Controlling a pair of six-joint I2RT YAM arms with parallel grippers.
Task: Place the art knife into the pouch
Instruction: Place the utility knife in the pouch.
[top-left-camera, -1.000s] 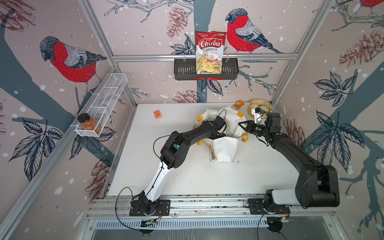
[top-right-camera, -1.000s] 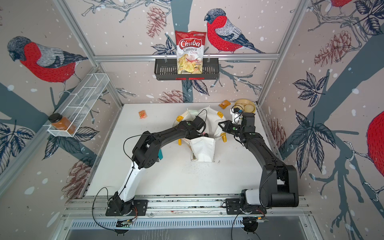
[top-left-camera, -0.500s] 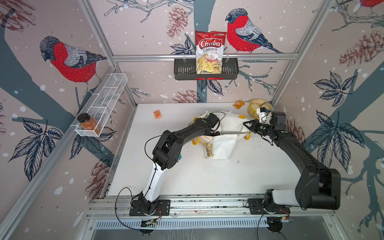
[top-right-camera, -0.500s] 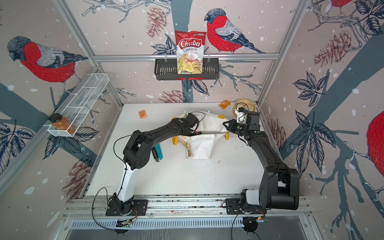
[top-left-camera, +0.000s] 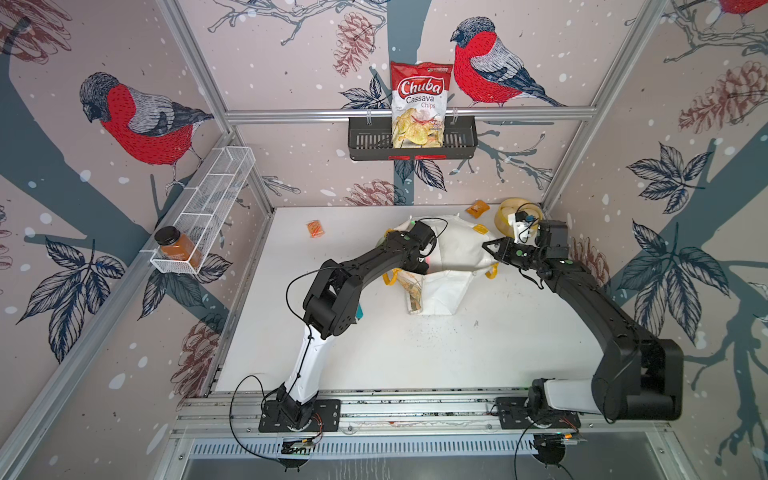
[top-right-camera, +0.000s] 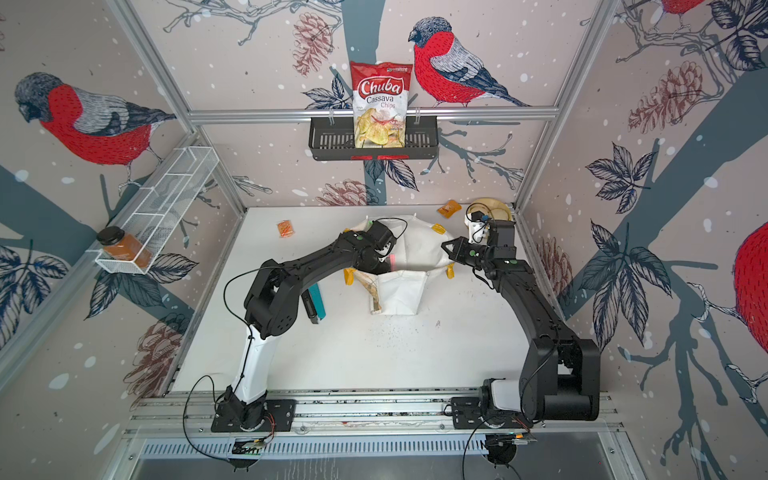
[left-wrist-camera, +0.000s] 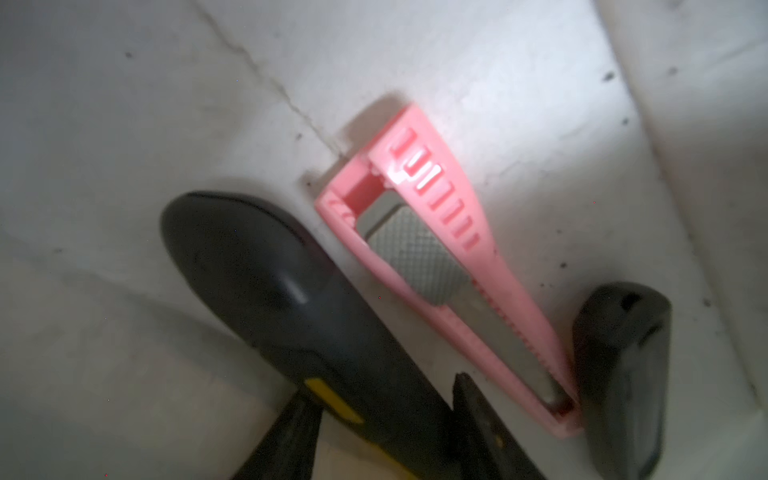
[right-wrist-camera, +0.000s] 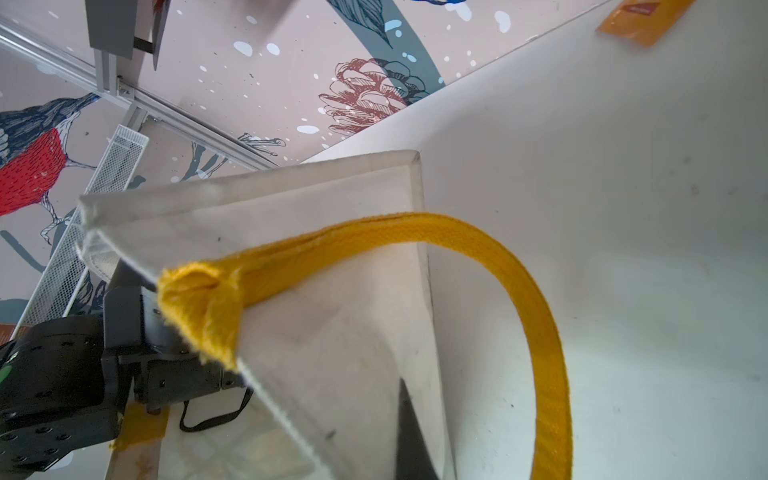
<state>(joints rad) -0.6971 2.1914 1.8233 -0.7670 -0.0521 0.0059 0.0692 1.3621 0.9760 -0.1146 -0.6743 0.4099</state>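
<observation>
Release step, I judge: my left gripper (left-wrist-camera: 419, 332) sits inside the pouch (top-left-camera: 457, 253), fingers parted around the black yellow-striped handle beside the pink art knife (left-wrist-camera: 440, 257) lying on fabric. Right gripper (top-left-camera: 492, 249) pinches the rim, holding it open. Next, withdraw left cleanly

Pink art knife (left-wrist-camera: 449, 266) flat on white pouch (top-left-camera: 457, 253) fabric, blade retracted.
</observation>
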